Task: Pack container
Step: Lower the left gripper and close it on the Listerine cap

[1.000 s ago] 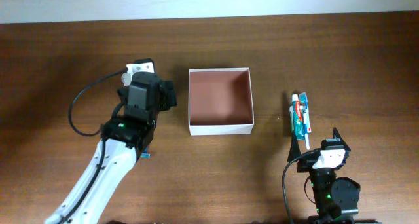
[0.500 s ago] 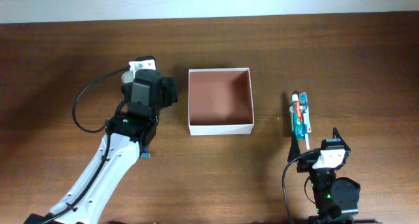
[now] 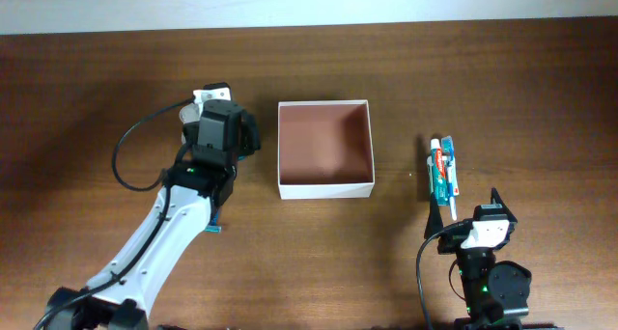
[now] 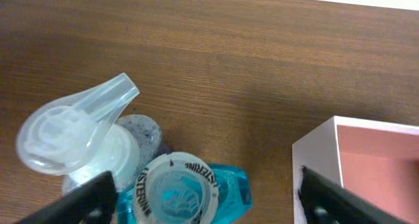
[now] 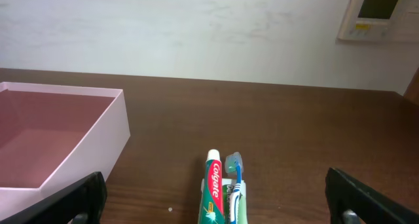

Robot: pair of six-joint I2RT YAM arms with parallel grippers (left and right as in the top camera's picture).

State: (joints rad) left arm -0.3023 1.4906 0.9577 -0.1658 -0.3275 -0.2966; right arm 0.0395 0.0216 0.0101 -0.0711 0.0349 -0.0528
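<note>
The container (image 3: 325, 187), a shallow white-walled box with a pinkish-brown inside, stands open mid-table. Its corner shows in the left wrist view (image 4: 315, 145) and its side in the right wrist view (image 5: 98, 139). My left gripper (image 3: 224, 127) hovers left of it and hides the bottles from overhead. In the left wrist view it (image 4: 204, 211) is open, its fingers on either side of a teal mouthwash bottle (image 4: 229, 188). A clear pump bottle (image 4: 78, 129) stands beside that. My right gripper (image 5: 219, 207) is open and empty in front of a toothpaste tube (image 5: 214, 188) and toothbrush (image 5: 236, 175).
The toothpaste and toothbrush (image 3: 443, 171) lie right of the container on the brown wooden table. A small blue item (image 3: 214, 227) lies under the left arm. My right gripper (image 3: 465, 209) sits near the front edge. A white wall runs along the far side.
My left gripper has moved slightly lower. The right arm, container and toothpaste have not moved.
</note>
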